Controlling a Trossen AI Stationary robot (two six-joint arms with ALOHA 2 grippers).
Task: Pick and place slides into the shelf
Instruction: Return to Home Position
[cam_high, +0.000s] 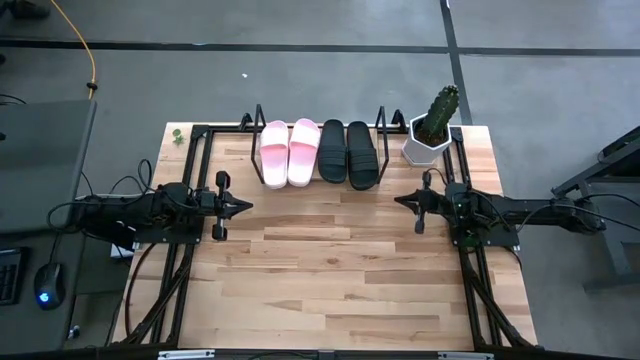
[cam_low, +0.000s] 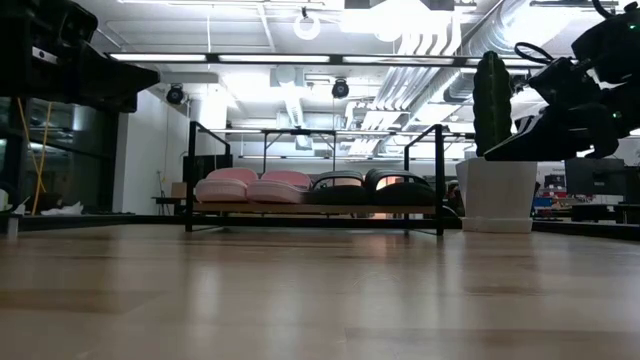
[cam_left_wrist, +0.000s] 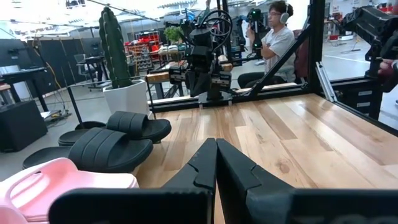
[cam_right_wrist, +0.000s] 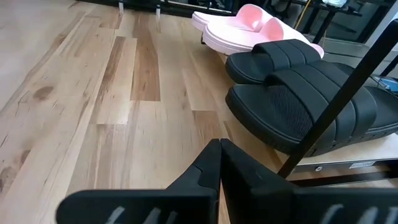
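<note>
Where wire-looped wooden shelf (cam_low: 189, 175) stands: ribbed black slides (cam_high: 362, 155), pink slides (cam_high: 275, 153).

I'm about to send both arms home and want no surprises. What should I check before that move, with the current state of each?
1. Both pink slides on the shelf: ok.
2. Both black slides on the shelf, beside the pink ones: ok.
3. Left gripper shut, holding nothing, apart from the shelf: ok.
4. Right gripper shut, holding nothing, apart from the cactus pot: ok.
5. No slide lying on the table: ok.
</note>
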